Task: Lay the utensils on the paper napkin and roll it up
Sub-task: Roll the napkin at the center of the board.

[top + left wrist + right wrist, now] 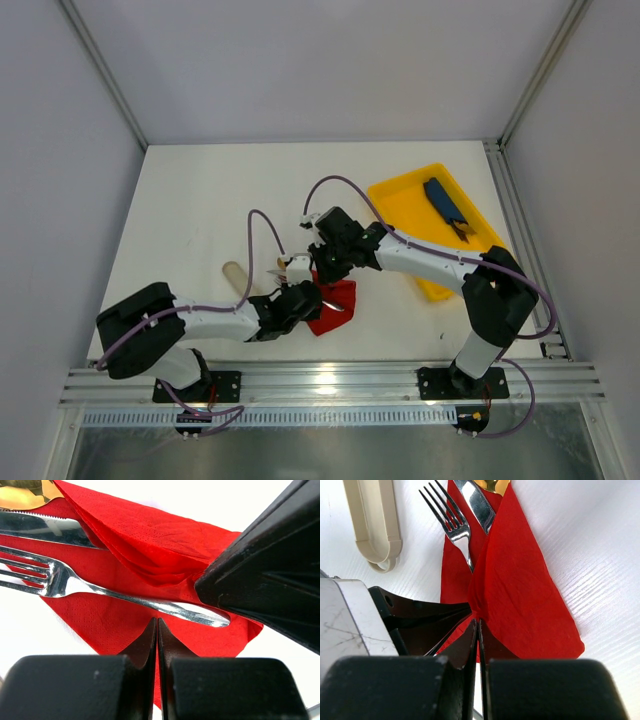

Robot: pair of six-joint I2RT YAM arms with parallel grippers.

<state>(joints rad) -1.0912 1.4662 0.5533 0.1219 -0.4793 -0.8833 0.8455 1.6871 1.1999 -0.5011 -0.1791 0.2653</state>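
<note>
The red paper napkin [340, 306] lies near the table's front with one side folded over the utensils. On it, the silver fork [125, 597] lies uncovered. A serrated knife [45, 530] and a gold spoon [25, 492] poke out from under the fold [520, 595]. My right gripper [479, 621] is shut on the bunched edge of that fold, by the fork's handle end. My left gripper [157, 621] is shut with nothing in it. Its tips sit low over the napkin just short of the fork handle, right beside the right fingers [260, 570].
A pale beige sleeve [372, 525] lies on the white table left of the napkin [237, 278]. A yellow tray [405, 205] at the back right holds a flat dark-blue item [445, 205]. Both arms crowd together over the napkin.
</note>
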